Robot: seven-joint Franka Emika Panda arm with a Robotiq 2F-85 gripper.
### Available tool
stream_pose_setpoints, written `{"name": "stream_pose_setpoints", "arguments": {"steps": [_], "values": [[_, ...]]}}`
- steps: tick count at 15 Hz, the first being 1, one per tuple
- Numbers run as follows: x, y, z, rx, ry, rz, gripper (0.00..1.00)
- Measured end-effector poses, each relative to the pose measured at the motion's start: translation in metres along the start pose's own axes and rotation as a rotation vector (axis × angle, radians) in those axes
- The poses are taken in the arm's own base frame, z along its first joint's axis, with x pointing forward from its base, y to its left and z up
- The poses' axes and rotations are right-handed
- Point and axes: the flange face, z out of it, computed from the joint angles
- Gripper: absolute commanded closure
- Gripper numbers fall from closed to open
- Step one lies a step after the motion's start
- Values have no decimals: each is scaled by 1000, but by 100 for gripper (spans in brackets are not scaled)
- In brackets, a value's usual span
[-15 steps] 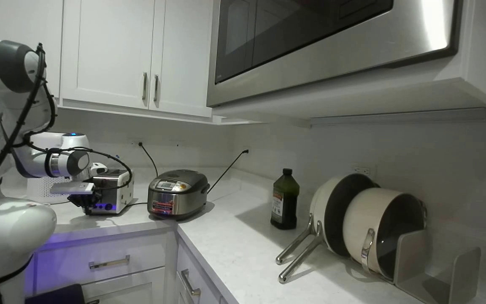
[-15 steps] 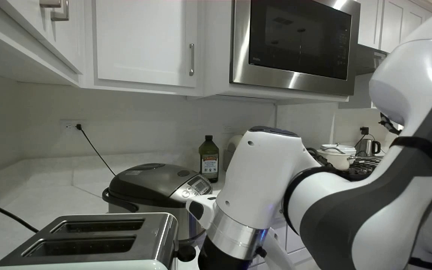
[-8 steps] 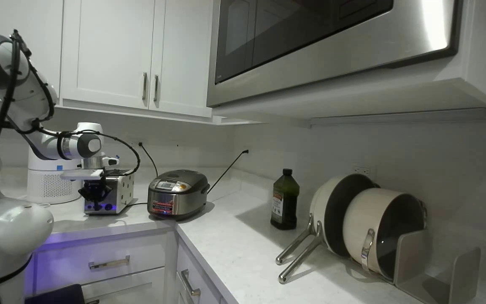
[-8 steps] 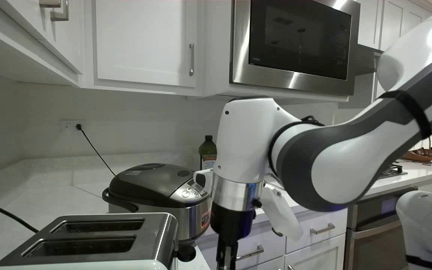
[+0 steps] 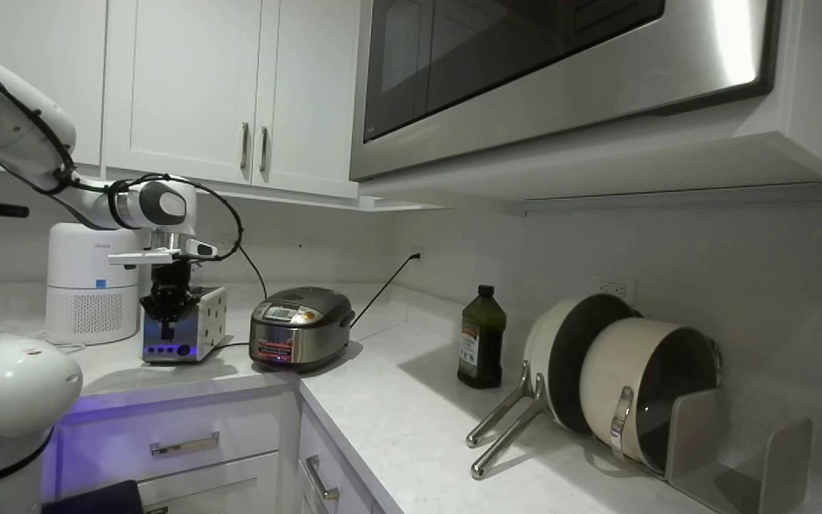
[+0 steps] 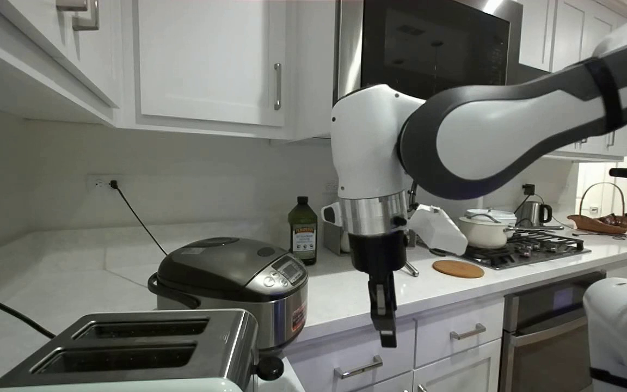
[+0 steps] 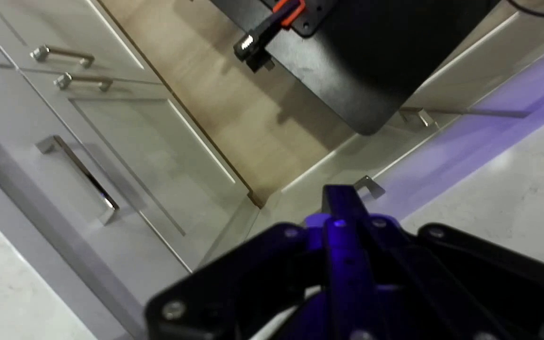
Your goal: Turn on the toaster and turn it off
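Observation:
The toaster is a small silver box with a dotted pale side and blue lights low on its front. In an exterior view its slotted top and a black knob on its front end show at the lower left. My gripper points down and overlaps the toaster's front in that view. In an exterior view my gripper hangs well to the right of the knob, apart from the toaster. In the wrist view the fingers lie together with nothing between them. The toaster is out of the wrist view.
A round steel cooker stands beside the toaster, with a green bottle and racked pans further along. A white cylindrical appliance stands behind. Upper cabinets hang above. Drawers and a black platform show below.
My arm and gripper have risen. In an exterior view the gripper has moved right and up across the toaster's front; in an exterior view it has moved up and right, away from the knob.

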Motion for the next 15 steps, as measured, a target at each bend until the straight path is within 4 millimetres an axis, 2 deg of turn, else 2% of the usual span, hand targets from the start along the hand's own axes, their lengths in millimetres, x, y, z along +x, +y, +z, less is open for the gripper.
{"name": "stream_pose_setpoints", "arguments": {"steps": [5, 8, 9, 15], "values": [[-26, 40, -26, 66, -110, 112, 29], [-36, 55, -36, 109, -103, 168, 5], [-38, 59, -39, 131, -98, 185, 1], [-44, 63, -48, 223, -65, 266, 0]]}}
